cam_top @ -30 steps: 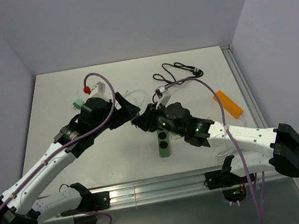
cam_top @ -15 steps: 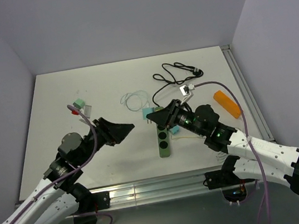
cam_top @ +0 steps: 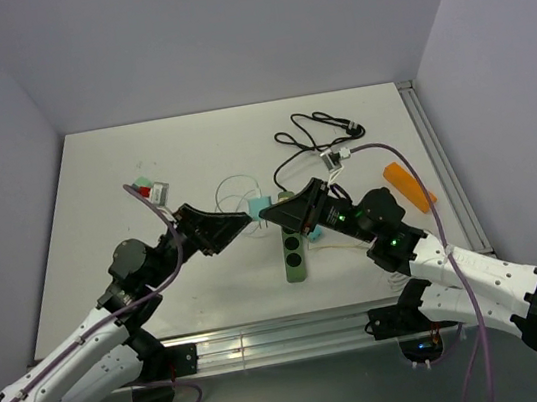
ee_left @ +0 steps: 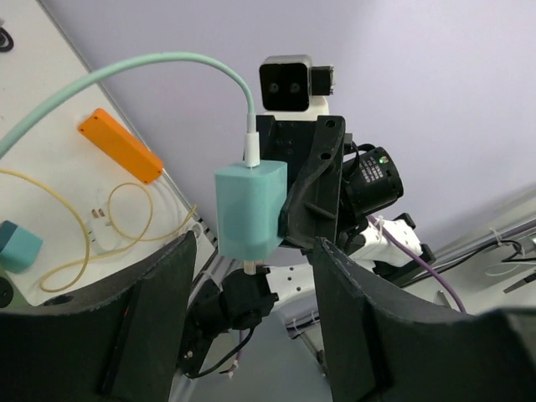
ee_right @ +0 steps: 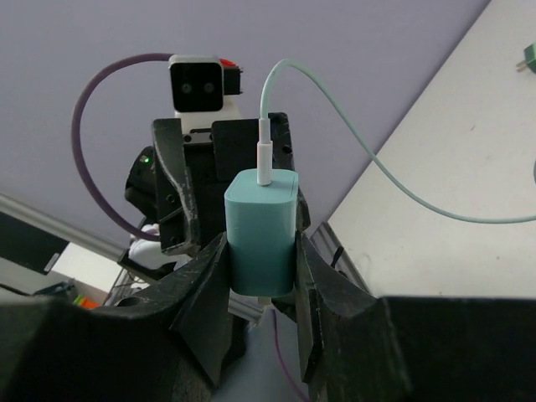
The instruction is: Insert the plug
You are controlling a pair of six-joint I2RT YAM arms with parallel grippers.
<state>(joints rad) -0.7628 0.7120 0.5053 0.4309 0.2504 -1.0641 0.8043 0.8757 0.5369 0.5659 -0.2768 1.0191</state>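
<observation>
While clamping the plug (ee_right: pixel 261 230) by its two flat sides, closes the right gripper (ee_right: pixel 261 255) only as far as the mint body allows, with both fingers (ee_right: pixel 205 280) pressed against it. Holds it upright and off the table (cam_top: pixel 113 174), in the air just past the far end of the power strip (cam_top: pixel 294 250) and slightly to that strip's left. Carries a mint cord (ee_right: pixel 263 113) out of the upper end; shows a metal prong at the lower end in the left wrist view.

Meets the left gripper (ee_left: pixel 255 251) nose to nose above the middle of the table, near but apart. Spreads the left fingers (ee_left: pixel 155 314) wide, gripping nothing, with a gap on each side of the plug in that wrist's view. Cannot tell from there how far beyond the left fingertips the plug lies.

Lying flat between the two arms: the green strip, long axis running away from the bases, three dark sockets on its top face. Off to the right, well apart from it, an orange block (cam_top: pixel 410 186). Toward the far edge, a loose black cable (cam_top: pixel 317 131).
</observation>
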